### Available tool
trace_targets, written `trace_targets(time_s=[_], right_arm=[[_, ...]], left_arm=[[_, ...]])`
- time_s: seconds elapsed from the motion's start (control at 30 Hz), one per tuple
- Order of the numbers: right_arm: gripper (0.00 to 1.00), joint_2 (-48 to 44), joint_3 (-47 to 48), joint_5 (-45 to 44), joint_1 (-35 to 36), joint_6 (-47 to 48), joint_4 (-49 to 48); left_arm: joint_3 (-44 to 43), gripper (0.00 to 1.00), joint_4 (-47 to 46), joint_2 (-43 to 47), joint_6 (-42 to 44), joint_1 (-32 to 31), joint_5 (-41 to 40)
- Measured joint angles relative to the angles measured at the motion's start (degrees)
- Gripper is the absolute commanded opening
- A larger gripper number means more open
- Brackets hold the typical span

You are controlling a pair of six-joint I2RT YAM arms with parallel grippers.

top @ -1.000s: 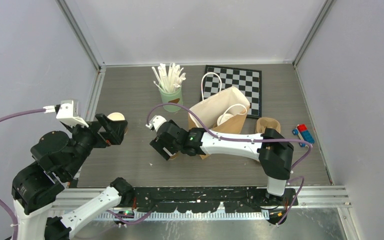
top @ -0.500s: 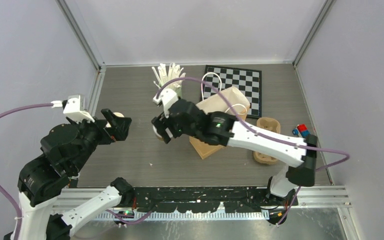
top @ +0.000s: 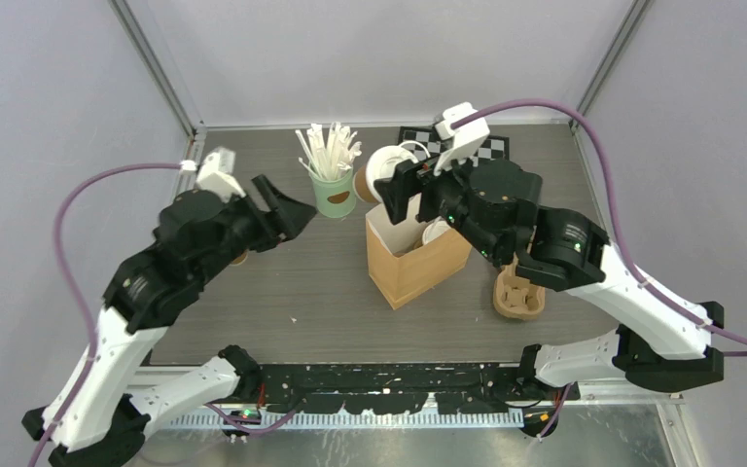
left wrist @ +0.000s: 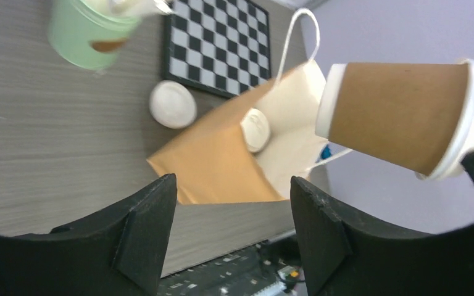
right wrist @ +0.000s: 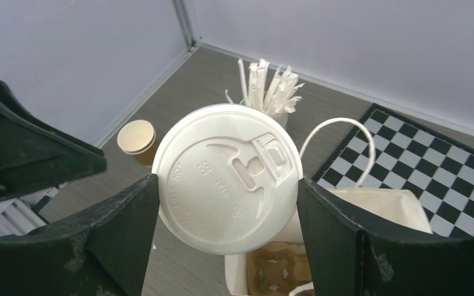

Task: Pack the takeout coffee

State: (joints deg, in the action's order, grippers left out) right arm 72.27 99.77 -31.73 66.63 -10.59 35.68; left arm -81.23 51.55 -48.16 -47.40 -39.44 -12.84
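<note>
Clamping the lidded cup (right wrist: 216, 154) in my right gripper (right wrist: 227, 182), top toward the wrist: light, crushable paper, best squeezed near its stiff rim. Left gripper (left wrist: 232, 180) gapes empty.

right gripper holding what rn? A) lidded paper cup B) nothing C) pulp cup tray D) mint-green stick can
A: the lidded paper cup sits between the fingers of the right gripper, and the left wrist view shows it lifted on its side, clear of the table.
</note>
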Motion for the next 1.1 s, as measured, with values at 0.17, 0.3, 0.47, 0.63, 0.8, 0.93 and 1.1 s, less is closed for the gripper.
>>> trace_targets(time_s=[0.17, 0.3, 0.47, 0.63, 0.8, 0.93, 1.1], right_arm=[[0.81, -3.9, 0.0, -4.7, 0.0, 0.2, 1.2], [0.81, -7.4, -0.2, -7.5, 0.0, 0.6, 2.8], [0.81, -12.0, -1.1, -10.3, 0.0, 1.2, 3.6], [0.81, -14.4, -2.2, -11.6, 0.0, 1.6, 4.8], [0.81, -15.8, -4.2, -12.0, 0.0, 1.7, 6.2], [0.82, -16.0, -4.7, -12.1, 0.0, 1.9, 7.5], [0.81, -16.0, -5.2, -12.2, 0.0, 1.8, 9.4]], left_arm=[[1.2, 0.62, -5.4, -8.7, -7.0, -0.9, 7.3], [1.4, 0.59, -6.6, -15.3, -10.8, -4.1, 8.3], [1.5, 0.55, -6.4, -18.9, -15.4, -7.9, 7.9], [1.6, 0.48, -5.5, -20.2, -18.9, -9.7, 7.3], [1.6, 0.46, -5.2, -22.1, -20.1, -9.7, 6.9], [1.6, 0.43, -4.9, -24.5, -19.8, -9.7, 6.8], [1.6, 0.24, -4.9, -26.3, -19.2, -9.7, 6.8]])
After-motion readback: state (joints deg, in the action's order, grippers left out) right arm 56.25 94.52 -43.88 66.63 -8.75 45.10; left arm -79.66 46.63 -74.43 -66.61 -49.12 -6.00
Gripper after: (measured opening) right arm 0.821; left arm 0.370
